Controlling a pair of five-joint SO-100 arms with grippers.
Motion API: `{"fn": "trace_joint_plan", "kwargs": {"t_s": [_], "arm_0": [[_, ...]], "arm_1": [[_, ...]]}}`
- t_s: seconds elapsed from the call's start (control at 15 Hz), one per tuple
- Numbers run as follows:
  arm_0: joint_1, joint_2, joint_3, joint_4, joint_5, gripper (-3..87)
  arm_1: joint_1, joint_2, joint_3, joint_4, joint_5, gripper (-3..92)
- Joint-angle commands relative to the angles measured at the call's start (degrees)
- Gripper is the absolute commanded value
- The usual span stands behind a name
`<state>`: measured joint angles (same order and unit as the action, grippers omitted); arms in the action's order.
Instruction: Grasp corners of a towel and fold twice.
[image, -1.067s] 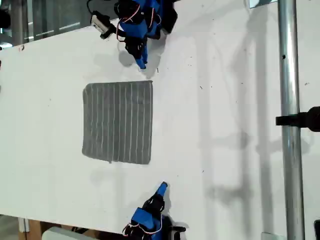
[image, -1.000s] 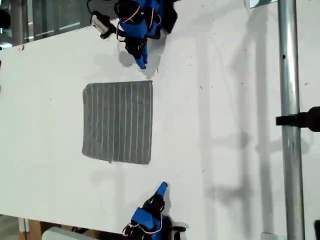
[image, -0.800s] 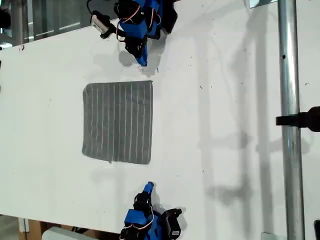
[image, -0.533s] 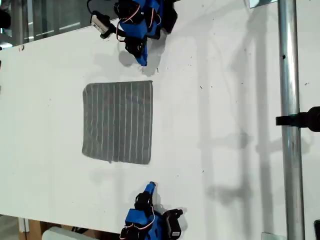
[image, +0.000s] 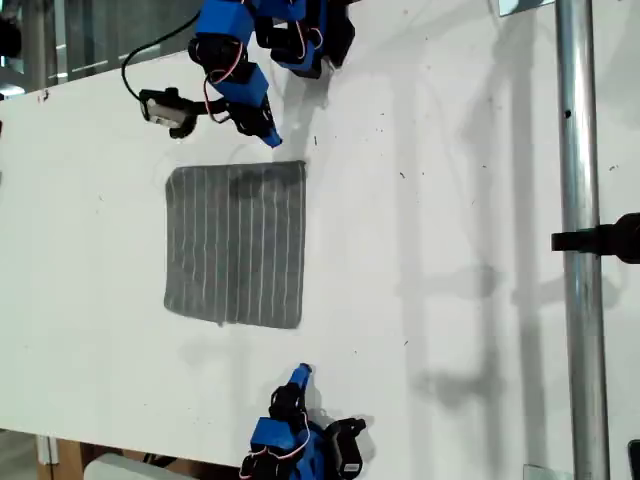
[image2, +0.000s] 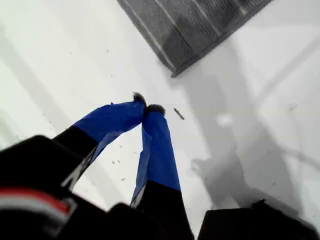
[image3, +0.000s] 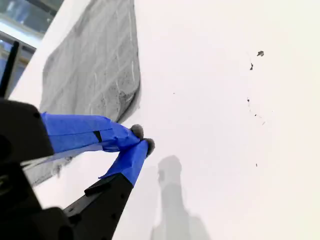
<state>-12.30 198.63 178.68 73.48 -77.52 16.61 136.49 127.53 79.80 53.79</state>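
Note:
The grey striped towel (image: 235, 245) lies flat on the white table (image: 450, 200). My first gripper (image: 272, 138) is shut with nothing in it, just above the towel's upper right corner (image: 298, 167) in the exterior view. In the first wrist view its tips (image2: 146, 106) meet a short way from that corner (image2: 174, 72). My second gripper (image: 300, 374) is also shut and holds nothing, below the lower right corner (image: 295, 322) in the exterior view. Its tips (image3: 141, 138) sit apart from the towel (image3: 90, 70).
A vertical metal pole (image: 575, 250) with a black clamp (image: 600, 240) stands at the exterior view's right. Small dark specks (image3: 260, 53) mark the table. The table's edge runs along the exterior view's upper left and bottom.
My first arm has swung toward the exterior view's left, bringing its gripper closer to the towel's upper edge. My second gripper shifted slightly toward the exterior view's left about a second ago.

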Motion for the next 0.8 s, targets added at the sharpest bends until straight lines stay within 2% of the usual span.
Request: {"fn": "trace_joint_plan", "kwargs": {"t_s": [0.0,0.13,0.2,0.27,0.53,0.73], "arm_0": [[0.26,0.26,0.09,0.09,-0.79,-2.8],[0.44,0.26,0.09,0.09,-0.79,-2.8],[0.35,0.26,0.09,0.09,-0.88,-2.8],[0.35,0.26,0.09,0.09,-0.97,-2.8],[0.62,0.26,0.09,0.09,-0.97,-2.8],[0.7,0.26,0.09,0.09,-1.05,-2.8]], "arm_1": [[-1.41,-6.59,-7.03,-0.7,-9.14,8.5],[-1.23,-8.0,-9.58,1.05,-11.51,29.2],[-1.76,-9.67,-10.72,1.14,-13.27,36.5],[-2.29,-13.54,-11.34,0.7,-14.77,39.7],[1.41,-29.88,-3.6,-14.94,-19.07,36.6],[5.19,-41.04,-4.04,-20.83,-20.21,34.2]]}}
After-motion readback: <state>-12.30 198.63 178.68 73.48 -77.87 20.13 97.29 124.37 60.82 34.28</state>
